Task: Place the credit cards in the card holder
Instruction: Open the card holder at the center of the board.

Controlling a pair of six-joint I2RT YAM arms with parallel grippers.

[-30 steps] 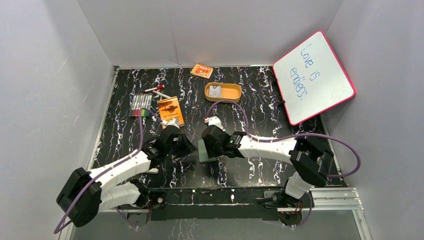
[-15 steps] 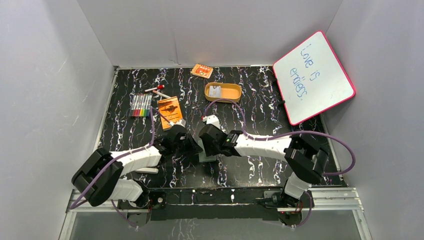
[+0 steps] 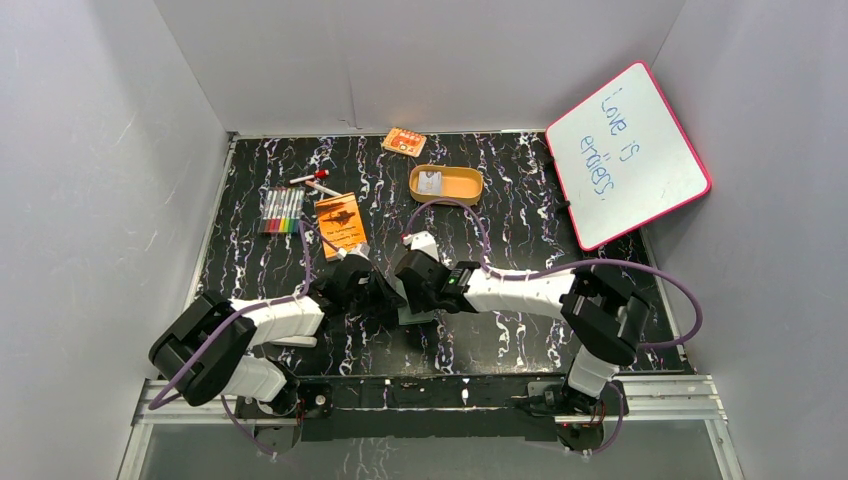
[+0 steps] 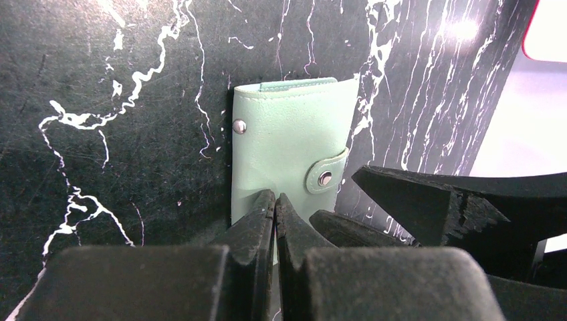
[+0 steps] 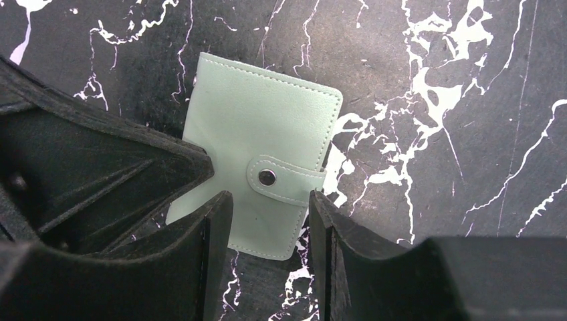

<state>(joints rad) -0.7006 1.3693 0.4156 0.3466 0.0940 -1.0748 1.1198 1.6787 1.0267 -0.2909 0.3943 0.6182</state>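
The card holder (image 4: 287,134), a pale sage-green wallet, lies closed and snapped on the black marble table; it also shows in the right wrist view (image 5: 261,127) and the top view (image 3: 414,314). My left gripper (image 4: 275,199) is shut, with its tips over the wallet's near edge. My right gripper (image 5: 269,207) is open, with its fingers on either side of the snap tab end. The two grippers (image 3: 385,292) (image 3: 408,296) sit close together over the wallet. One pale credit card (image 3: 431,182) lies in the tan oval tray (image 3: 466,186).
An orange booklet (image 3: 340,222), a row of markers (image 3: 282,210) and a red-capped pen (image 3: 312,182) lie at the back left. An orange packet (image 3: 404,141) is at the back. A pink-framed whiteboard (image 3: 627,155) leans at the right.
My left arm has moved down and brought its shut gripper onto the wallet. My right gripper has opened slightly wider over the wallet. The wallet has stayed closed.
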